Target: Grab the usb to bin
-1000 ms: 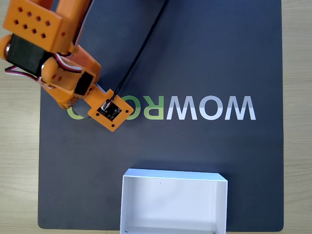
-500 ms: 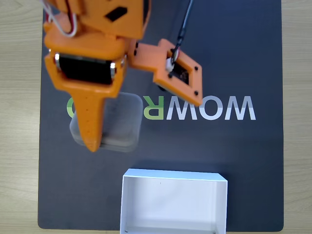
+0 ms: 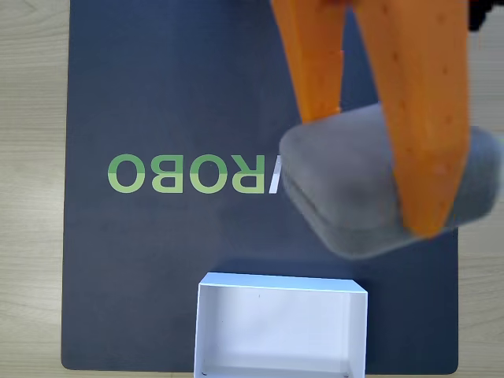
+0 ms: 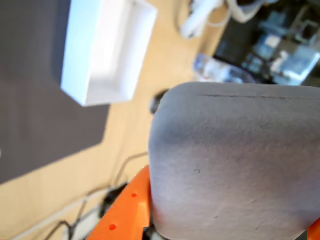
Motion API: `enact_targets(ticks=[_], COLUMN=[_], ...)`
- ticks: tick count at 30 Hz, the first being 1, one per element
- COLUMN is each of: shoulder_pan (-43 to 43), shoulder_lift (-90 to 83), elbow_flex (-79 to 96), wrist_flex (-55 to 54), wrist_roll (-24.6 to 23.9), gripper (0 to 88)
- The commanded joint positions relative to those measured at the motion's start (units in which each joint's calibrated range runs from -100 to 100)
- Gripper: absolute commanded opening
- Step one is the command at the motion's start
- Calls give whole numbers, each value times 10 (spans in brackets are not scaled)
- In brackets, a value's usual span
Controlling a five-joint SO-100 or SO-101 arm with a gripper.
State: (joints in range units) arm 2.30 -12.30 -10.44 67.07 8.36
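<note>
Gripper: orange gripper [image 3: 376, 169] pinching the usb [image 3: 346, 197], one finger on each side, raised off the dark mat [image 3: 157, 94].
Usb: between the fingers, seam visible along its side, tilted; looms large in wrist view [image 4: 235, 165].
Bin: white bin [image 3: 279, 285] lies below-left of gripper in fixed view, open, not yet beneath the usb.
Next move, likely: carry toward the bin, then release.

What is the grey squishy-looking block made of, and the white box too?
The usb looks like matte plastic or rubbery coating: dull, no shine, soft corners, thin seam. The bin looks like thin white card or plastic: crisp, thin, flat walls. Neither can be told for sure.
</note>
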Motion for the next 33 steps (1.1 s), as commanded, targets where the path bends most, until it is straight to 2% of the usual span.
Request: enact_targets(ticks=[1, 9, 12, 19, 24, 30, 33], shoulder_pan=[10, 31, 38, 41, 41, 41, 42], shoulder_lift=[73, 353, 499, 690, 766, 773, 773], elbow_flex=[-67, -280, -398, -573, -637, -637, -635], wrist_flex=[-26, -28, -27, -28, -62, -71, -71], wrist_roll=[-26, -100, -111, -112, -116, -113, -113], gripper=[107, 107, 107, 107, 107, 115, 164])
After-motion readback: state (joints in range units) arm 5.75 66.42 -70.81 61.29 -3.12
